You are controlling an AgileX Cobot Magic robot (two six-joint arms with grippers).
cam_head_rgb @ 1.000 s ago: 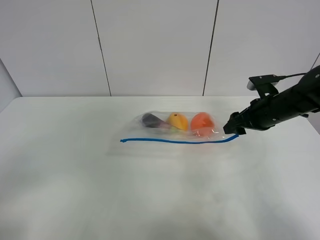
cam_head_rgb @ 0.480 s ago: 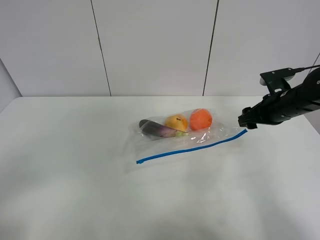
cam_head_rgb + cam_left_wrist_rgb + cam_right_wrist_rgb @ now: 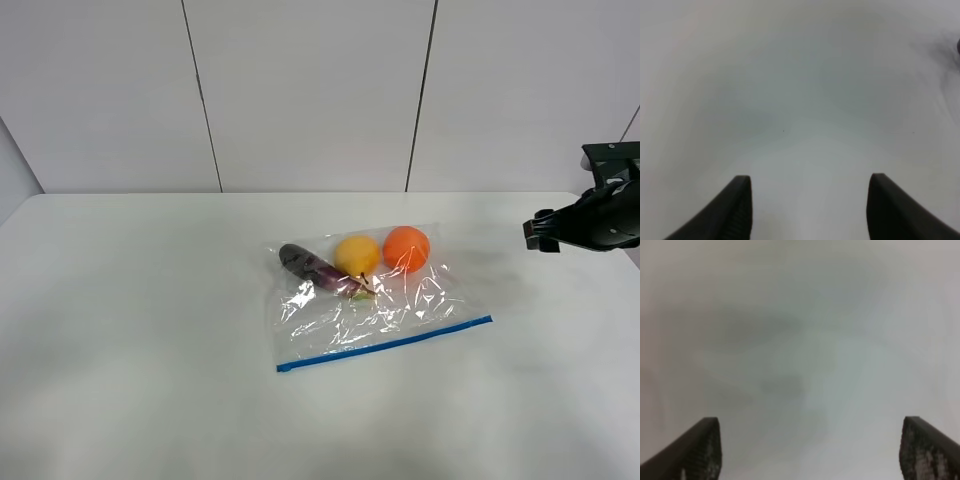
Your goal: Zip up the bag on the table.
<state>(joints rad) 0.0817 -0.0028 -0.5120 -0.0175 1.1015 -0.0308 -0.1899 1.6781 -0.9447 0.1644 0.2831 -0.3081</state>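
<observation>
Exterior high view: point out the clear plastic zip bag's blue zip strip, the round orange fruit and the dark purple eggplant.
Blue zip strip [image 3: 385,346], exterior high view, middle of the strip's length.
Round orange fruit [image 3: 406,248], exterior high view, centre of its skin.
Dark purple eggplant [image 3: 308,264], exterior high view, mid-body.

Clear zip bag [image 3: 375,300], laid flat on white worktop [image 3: 150,350].
Crinkled plastic; blue zip strip [image 3: 385,345] along the near edge, slightly slanted. Eggplant [image 3: 312,267], yellow fruit [image 3: 356,254] and orange [image 3: 406,248] are contained along the far edge.
</observation>
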